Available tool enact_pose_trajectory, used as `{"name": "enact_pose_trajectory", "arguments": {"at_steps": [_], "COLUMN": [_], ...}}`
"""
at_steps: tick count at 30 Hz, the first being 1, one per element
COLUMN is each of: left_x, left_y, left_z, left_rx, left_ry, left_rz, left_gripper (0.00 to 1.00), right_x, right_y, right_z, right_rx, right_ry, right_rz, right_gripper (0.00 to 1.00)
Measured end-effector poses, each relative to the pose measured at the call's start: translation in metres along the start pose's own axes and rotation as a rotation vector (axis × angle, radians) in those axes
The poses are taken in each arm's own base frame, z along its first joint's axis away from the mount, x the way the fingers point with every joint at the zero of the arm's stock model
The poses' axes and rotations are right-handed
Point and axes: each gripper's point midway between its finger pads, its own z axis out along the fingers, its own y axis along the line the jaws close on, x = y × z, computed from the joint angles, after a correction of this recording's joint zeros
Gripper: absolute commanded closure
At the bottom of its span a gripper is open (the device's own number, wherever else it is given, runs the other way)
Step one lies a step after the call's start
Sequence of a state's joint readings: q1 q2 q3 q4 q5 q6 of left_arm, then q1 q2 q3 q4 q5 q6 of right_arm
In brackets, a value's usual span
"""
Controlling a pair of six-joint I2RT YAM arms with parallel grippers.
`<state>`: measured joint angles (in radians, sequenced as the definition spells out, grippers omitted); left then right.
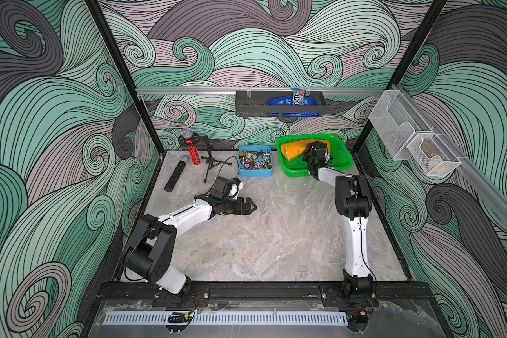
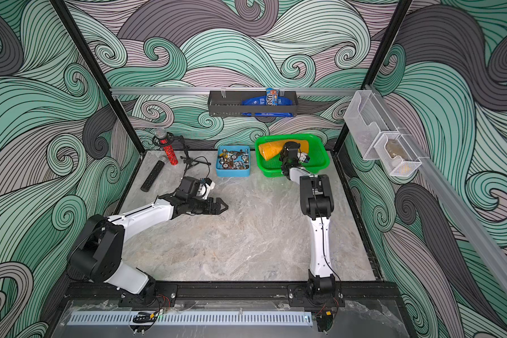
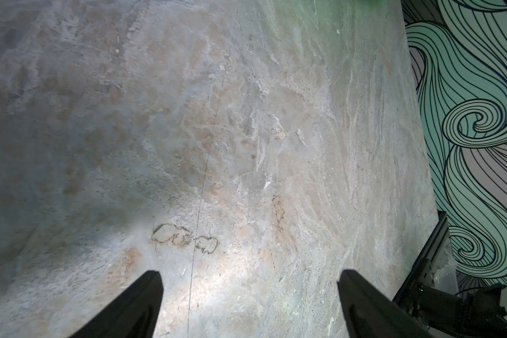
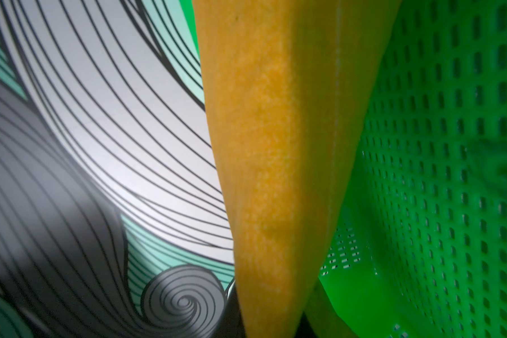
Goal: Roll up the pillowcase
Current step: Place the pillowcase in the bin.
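Tabletop (image 1: 275, 234): pillowcase (image 1: 293, 150) in basket (image 1: 297, 172), blue tray (image 1: 255, 174) beside.

Mustard-yellow pillowcase (image 1: 293, 150); bright green basket (image 1: 296, 172) (perforated).

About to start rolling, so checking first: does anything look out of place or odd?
The pillowcase lies bundled in the green basket, not spread on the table. A black microphone lies flat on the table beside the mic stand.

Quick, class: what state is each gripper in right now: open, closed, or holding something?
Left gripper: open, holding nothing.
Right gripper: closed on the pillowcase.
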<state>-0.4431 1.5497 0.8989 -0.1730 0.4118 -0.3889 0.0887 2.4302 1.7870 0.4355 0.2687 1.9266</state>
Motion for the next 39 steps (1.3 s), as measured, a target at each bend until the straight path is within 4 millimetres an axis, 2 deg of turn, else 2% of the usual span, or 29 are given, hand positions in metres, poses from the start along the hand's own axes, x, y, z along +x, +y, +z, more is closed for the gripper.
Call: {"name": "enact_pose_trajectory", "arguments": {"at_steps": [8, 14, 17, 20, 23, 29, 33, 36, 39], "left_x": [-0.001, 0.003, 0.003, 0.003, 0.005, 0.004, 0.002, 0.006, 0.009], "left_y": [0.002, 0.008, 0.009, 0.011, 0.012, 0.011, 0.009, 0.010, 0.012], "left_z": [0.000, 0.005, 0.005, 0.006, 0.008, 0.011, 0.013, 0.017, 0.020], "left_rx": [-0.003, -0.010, -0.012, -0.013, -0.012, -0.002, 0.008, 0.013, 0.014], "left_ry": [-0.001, 0.017, 0.019, 0.021, 0.031, 0.039, 0.041, 0.056, 0.070], "left_rz": [0.006, 0.002, 0.002, -0.002, -0.004, 0.002, 0.007, 0.003, -0.002], "left_gripper": [0.03, 0.03, 0.03, 0.03, 0.03, 0.03, 0.03, 0.03, 0.03], "right_x": [-0.007, -0.013, -0.019, -0.025, -0.029, -0.035, -0.036, -0.032, -0.027], "right_y": [-0.003, -0.018, -0.029, -0.034, -0.034, -0.042, -0.049, -0.042, -0.024], "right_z": [0.024, 0.039, 0.043, 0.047, 0.046, 0.043, 0.032, 0.020, 0.009], "right_rx": [0.036, 0.083, 0.131, 0.173, 0.201, 0.271, 0.339, 0.362, 0.359], "right_ry": [-0.067, -0.093, -0.111, -0.121, -0.122, -0.111, -0.097, -0.084, -0.071], "right_rz": [0.013, -0.003, -0.027, -0.052, -0.081, -0.170, -0.233, -0.264, -0.283], "right_gripper": [0.81, 0.75, 0.68, 0.54, 0.41, 0.32, 0.26, 0.24, 0.23]}}
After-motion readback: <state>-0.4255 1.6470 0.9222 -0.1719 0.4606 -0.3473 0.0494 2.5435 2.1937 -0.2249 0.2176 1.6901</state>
